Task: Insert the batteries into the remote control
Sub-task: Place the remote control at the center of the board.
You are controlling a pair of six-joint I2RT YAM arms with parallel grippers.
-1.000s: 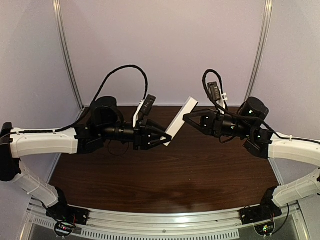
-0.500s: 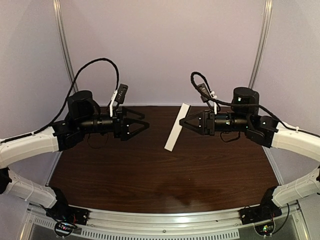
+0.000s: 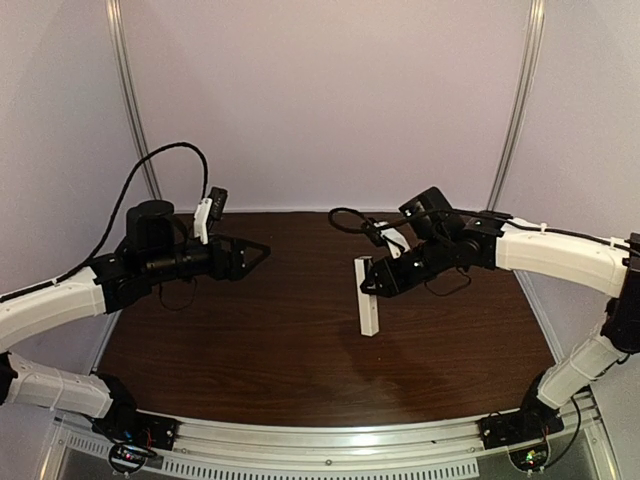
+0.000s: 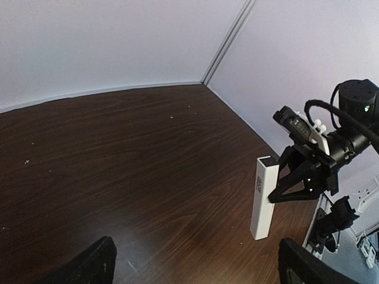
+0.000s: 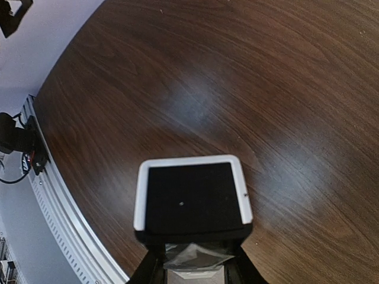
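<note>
The remote control (image 3: 368,300) was held upright over the table (image 3: 300,360), a little right of the table's middle, its lower end clear of the wood. A dark grey patch was seen near its upper end in the left wrist view, and in the right wrist view its end was seen head-on as a dark rectangle framed in white (image 5: 192,195). The remote control was clamped near its upper end by the right gripper (image 3: 370,282), the two fingers pressed against opposite sides. The right arm was stretched in high from the table's right edge, the white forearm sloping down towards the table's middle and the wrist bent downward and leftward. The left gripper (image 3: 255,255) was held above the table's rear left part, well apart from the remote control, its fingers (image 4: 98,263) spread wide with nothing between them. The left arm was raised from the table's left edge, the black wrist laid level and pointed towards the table's middle.
</note>
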